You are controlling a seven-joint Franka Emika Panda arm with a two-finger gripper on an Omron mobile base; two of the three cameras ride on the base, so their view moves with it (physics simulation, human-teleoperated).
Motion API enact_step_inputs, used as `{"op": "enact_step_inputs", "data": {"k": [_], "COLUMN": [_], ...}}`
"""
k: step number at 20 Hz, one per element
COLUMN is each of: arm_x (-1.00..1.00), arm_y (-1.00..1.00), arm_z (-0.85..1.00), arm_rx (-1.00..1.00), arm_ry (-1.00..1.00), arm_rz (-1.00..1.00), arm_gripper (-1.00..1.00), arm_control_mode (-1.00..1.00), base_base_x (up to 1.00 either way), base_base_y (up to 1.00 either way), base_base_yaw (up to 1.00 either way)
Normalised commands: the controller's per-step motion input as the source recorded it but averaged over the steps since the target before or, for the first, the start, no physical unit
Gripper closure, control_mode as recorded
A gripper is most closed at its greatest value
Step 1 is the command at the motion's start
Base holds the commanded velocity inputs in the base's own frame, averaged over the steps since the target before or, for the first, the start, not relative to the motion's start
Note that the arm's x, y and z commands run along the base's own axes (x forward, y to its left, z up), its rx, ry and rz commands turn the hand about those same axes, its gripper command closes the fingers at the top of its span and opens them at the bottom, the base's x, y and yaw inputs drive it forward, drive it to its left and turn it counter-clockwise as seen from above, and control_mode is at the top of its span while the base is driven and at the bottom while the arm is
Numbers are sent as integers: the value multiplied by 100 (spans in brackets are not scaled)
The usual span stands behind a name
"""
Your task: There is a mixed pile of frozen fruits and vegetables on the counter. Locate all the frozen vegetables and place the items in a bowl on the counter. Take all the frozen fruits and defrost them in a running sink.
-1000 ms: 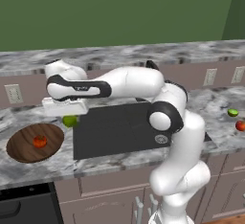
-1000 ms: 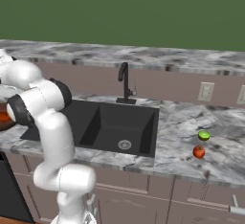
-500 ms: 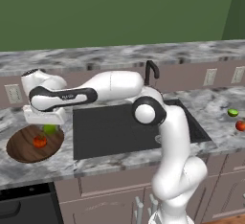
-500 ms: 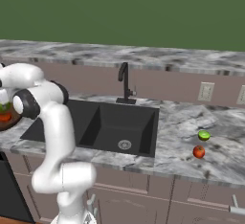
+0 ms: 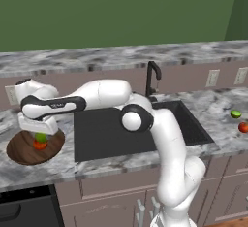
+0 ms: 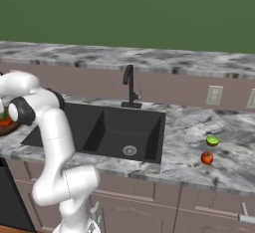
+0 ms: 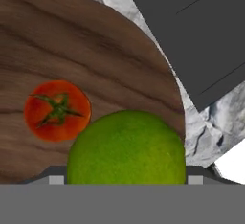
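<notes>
I am reaching far out over the left end of the counter (image 5: 121,165), and my hand (image 5: 38,128) is hanging just above the bowl (image 5: 24,148) with the green ball (image 7: 127,149) clamped between its fingers, which are standing wide because the ball is wide. In the hand view the ball is sitting right in front of the camera, above the bowl's wooden floor, and I cannot tell whether it is touching the wood yet. The tomato (image 7: 57,109) is lying in the bowl already, just beside the spot under the ball. I am judging this to be the close of the vegetable step: the second vegetable is over the bowl and needs only to be let go. The next move is calling for me to spread the fingers, let the ball settle beside the tomato without knocking it, and lift clear of the rim. Then the fruit step is waiting: the red ball (image 6: 206,158) and the flat green piece (image 6: 212,140) are lying near each other toward the right end of the counter, well apart from the bowl, on the far side of the sink (image 6: 124,132), whose faucet (image 6: 129,85) is showing no water that I can make out.
</notes>
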Motion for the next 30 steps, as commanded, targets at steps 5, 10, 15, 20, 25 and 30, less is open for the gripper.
{"op": "enact_step_inputs", "data": {"k": [5,10,15,20,25,30], "arm_x": [9,16,27,21,18,16], "arm_y": [-2,0,9,7,6,3], "arm_z": [-53,-44,-26,-20,-21,-20], "arm_rx": [6,3,0,0,0,0], "arm_ry": [0,-2,-1,0,0,0], "arm_rz": [4,8,9,7,6,6], "arm_gripper": [100,100,-100,-100,-100,-100], "arm_control_mode": [-100,-100,-100,-100,-100,-100], "base_base_x": [0,0,0,0,0,0], "base_base_y": [0,0,0,0,0,0], "base_base_yaw": [0,0,0,0,0,0]}}
